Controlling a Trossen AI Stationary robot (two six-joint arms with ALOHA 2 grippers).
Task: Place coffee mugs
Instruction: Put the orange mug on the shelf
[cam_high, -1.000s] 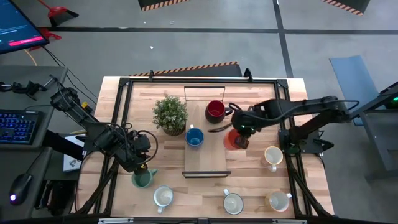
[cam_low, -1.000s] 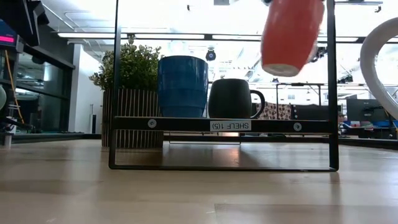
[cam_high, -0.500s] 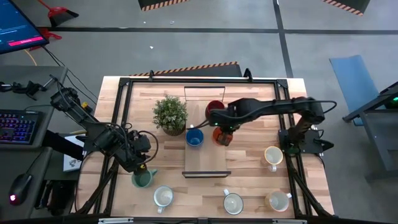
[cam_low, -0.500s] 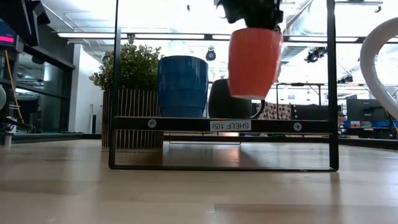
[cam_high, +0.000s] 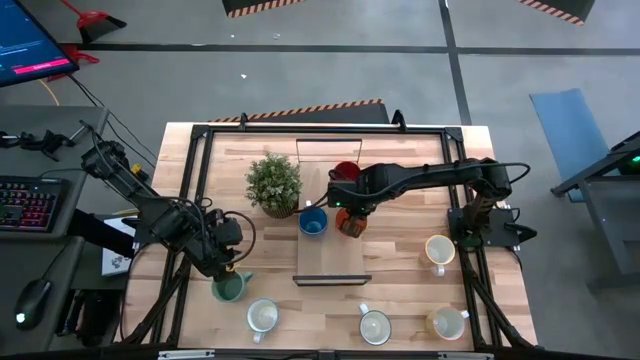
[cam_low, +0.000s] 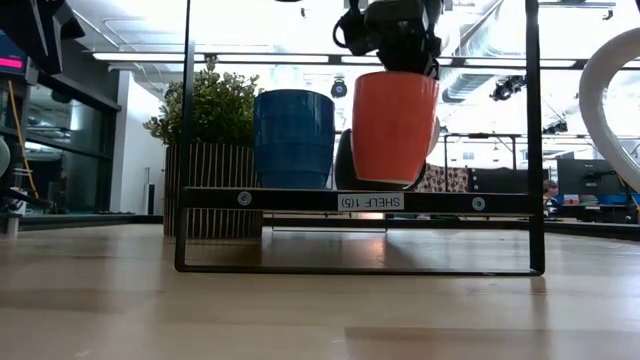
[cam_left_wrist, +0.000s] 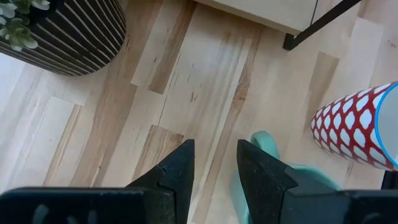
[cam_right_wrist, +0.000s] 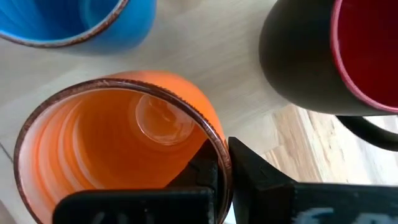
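Now the right gripper (cam_right_wrist: 221, 163), pinching the rim of the orange mug (cam_high: 349, 222), holds it just above the shelf (cam_high: 331, 267), beside the blue mug (cam_high: 313, 222) (dark red mug (cam_high: 345, 173) behind). Next: lower straight and release. Left gripper (cam_left_wrist: 212, 163), fingers apart and holding nothing, waits over the teal mug (cam_high: 229, 287).

The right arm (cam_high: 440, 178) reaches from its base at the right of the high view leftward to the centre of the frame. Its right gripper (cam_high: 349, 208) is clamped on the rim of the orange mug (cam_low: 394, 125), one finger inside and one outside, holding it upright in the air at upper centre of the low view. The left arm (cam_high: 150, 205) lies folded at the left of the high view, its left gripper (cam_left_wrist: 214, 171) low with fingers parted, holding nothing.
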